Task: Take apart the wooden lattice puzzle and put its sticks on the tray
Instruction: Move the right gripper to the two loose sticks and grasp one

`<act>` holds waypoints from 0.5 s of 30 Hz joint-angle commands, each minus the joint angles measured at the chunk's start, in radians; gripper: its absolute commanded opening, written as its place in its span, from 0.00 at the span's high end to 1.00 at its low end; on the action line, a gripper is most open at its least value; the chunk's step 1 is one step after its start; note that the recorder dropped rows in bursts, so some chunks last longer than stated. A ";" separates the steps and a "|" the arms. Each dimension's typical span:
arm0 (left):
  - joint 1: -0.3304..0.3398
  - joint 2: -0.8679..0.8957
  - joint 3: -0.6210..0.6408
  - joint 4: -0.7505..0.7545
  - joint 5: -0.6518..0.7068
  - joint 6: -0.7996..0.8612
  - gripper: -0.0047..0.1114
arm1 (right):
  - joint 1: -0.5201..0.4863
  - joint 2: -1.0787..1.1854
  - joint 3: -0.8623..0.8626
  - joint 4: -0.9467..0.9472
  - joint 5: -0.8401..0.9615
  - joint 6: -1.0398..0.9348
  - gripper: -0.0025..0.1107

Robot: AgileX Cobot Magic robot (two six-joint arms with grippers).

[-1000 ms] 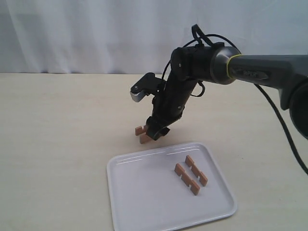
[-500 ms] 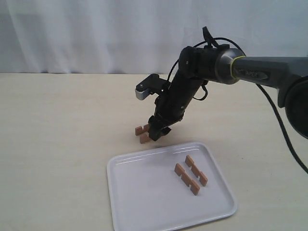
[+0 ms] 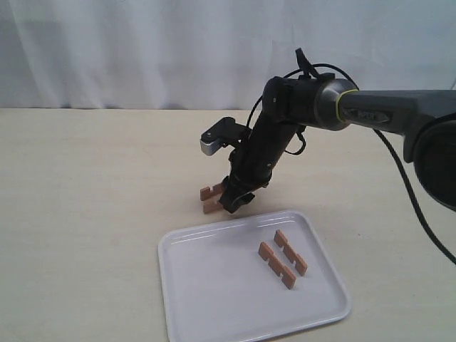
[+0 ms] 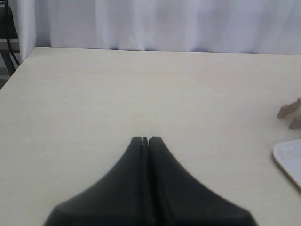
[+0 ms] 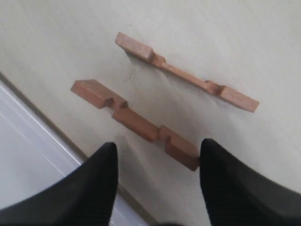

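The puzzle is in separate sticks. Two reddish-brown notched sticks (image 3: 283,258) lie side by side on the white tray (image 3: 214,285). Two more lie parallel on the table just beyond the tray's far rim: a nearer stick (image 5: 136,123) and a farther stick (image 5: 188,73), also seen as stick ends (image 3: 209,199) in the exterior view. My right gripper (image 5: 157,153) is open just above the nearer one, whose end touches one fingertip (image 5: 214,157). My left gripper (image 4: 146,140) is shut and empty over bare table far from them.
The tray's rim (image 5: 51,136) runs close beside the right gripper's other finger. The left wrist view shows the stick ends (image 4: 291,113) and a tray corner (image 4: 289,160) at its edge. A white curtain (image 3: 142,50) backs the beige table.
The right arm's elbow shifted slightly right while its open gripper stayed low over the two sticks on the table. The nearer stick on the table has shifted slightly left; the other sticks have not moved.
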 commanded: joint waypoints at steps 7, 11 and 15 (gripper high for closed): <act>0.001 -0.001 0.002 0.006 -0.007 0.001 0.96 | -0.005 0.004 -0.007 0.001 -0.018 -0.013 0.74; 0.001 -0.001 0.002 0.006 -0.007 0.001 0.96 | -0.005 0.004 -0.007 0.001 -0.010 -0.039 0.82; 0.001 -0.001 0.002 0.006 -0.007 0.001 0.96 | -0.004 0.004 -0.007 0.006 0.001 -0.061 0.93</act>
